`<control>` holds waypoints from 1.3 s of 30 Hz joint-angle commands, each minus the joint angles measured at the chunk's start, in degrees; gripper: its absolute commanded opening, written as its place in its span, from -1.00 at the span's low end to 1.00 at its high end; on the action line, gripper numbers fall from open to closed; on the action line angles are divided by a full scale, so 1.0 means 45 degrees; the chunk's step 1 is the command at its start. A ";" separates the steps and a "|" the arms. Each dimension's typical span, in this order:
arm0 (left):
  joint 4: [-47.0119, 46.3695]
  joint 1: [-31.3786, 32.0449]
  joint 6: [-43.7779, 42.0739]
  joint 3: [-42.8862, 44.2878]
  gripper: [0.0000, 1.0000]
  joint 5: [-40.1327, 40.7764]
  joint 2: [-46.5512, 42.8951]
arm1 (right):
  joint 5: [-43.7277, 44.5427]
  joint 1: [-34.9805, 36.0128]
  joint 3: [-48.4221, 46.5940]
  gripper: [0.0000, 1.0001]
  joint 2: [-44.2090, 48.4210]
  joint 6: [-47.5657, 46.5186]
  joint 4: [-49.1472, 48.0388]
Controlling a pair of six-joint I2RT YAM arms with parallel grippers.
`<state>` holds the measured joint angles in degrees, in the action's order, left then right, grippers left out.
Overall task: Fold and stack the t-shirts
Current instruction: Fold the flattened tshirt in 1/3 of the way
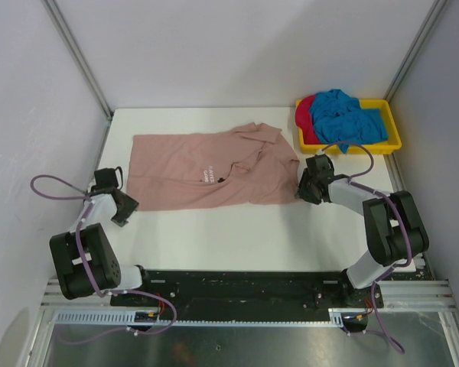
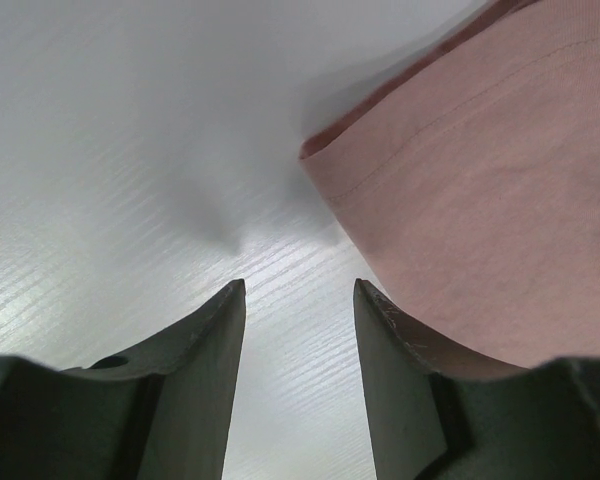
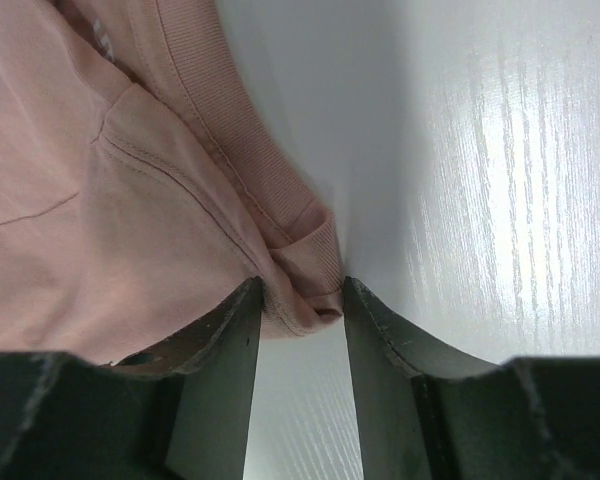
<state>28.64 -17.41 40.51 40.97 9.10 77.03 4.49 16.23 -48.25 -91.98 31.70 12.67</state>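
Judging by how the cloth lies, the first fold is only being set up. The pink t-shirt [image 1: 206,172] is spread mostly flat in the middle of the counter [image 1: 214,229], with its straight hem to the left. Its right end is rumpled, and one part there is flopped over the body.

The right gripper [image 3: 302,282] sits at the shirt's near right corner. Its jaws stand on either side of a small bunched edge of pink cloth, just beside a ribbed band. I cannot tell whether they are pinching that lump or only bracketing it.

The left gripper [image 2: 299,285] is low at the near left corner. Its jaws are open with bare counter between them, and the hem lies just to their right.

I judge the step in hand to be taking hold of the shirt's two near corners. The next move calls for the left jaws to shift right onto the hem and close on it. The right jaws need a sure hold on more than a loose wrinkle. Both arms can then lift and carry the near edge towards the far edge together, so the fold lands straight.

Counted:
- One pink shirt on the counter.
- One yellow tray [image 1: 394,143] at the far right corner.
- One red t-shirt [image 1: 305,116] heaped in the tray.
- Blue t-shirt [image 1: 348,118] cloth lies on top of the red one. It looks like one garment, but the heap hides whether there is a second.
- Two arms.
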 commanded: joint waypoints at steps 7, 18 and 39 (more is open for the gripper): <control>-0.0264 -0.0424 -0.0205 0.0285 0.05 0.0349 -0.0031 | -0.0335 0.0149 -0.0040 -0.23 -0.0394 0.0102 0.0147; -0.0837 -0.0618 0.0262 0.0832 0.04 0.0216 0.0742 | -0.0673 0.0200 -0.0030 -0.27 -0.0472 0.0089 -0.0022; -0.1943 -0.1063 0.0801 0.1090 -0.05 -0.0461 0.2174 | -0.0822 0.0295 -0.0030 -0.30 -0.0710 0.0023 -0.0165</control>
<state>22.79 -21.67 42.28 43.99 8.25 85.54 1.58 16.82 -48.36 -93.03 31.73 10.35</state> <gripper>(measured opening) 0.484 0.354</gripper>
